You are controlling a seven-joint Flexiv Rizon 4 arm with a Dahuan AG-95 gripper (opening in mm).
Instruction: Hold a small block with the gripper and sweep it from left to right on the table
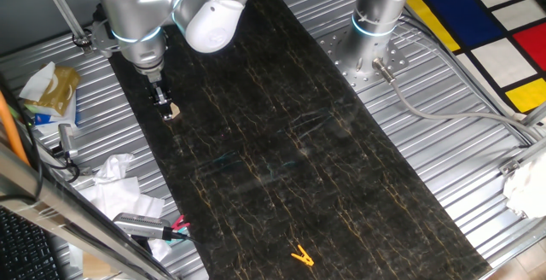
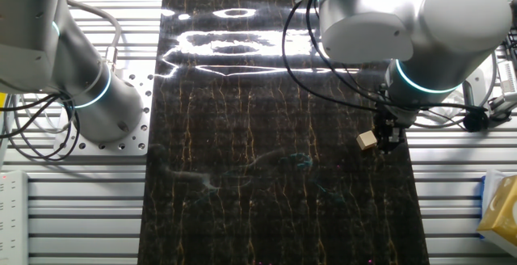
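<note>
One fixed view: my end effector (image 1: 167, 105) has the small block (image 1: 171, 112) down at the counter's (image 1: 281, 135) edge.

I'm watching the black fingers pinch that pale tan cube right at their tip, the block sitting low against the dark gold-veined counter, close to the ribbed grey metal frame (image 1: 444, 143) on the arm's side. In the other fixed view the end effector (image 2: 386, 140) hangs below the light-blue ring of the silver arm (image 2: 420, 31), and the small block (image 2: 367, 140) pokes out sideways from the fingertips, again near the counter's (image 2: 242, 184) border. Well apart from the block, at the counter's far end, I see a yellow clip (image 1: 301, 256) lying flat. The second arm's base (image 1: 375, 24) stands across the counter from the block.
</note>
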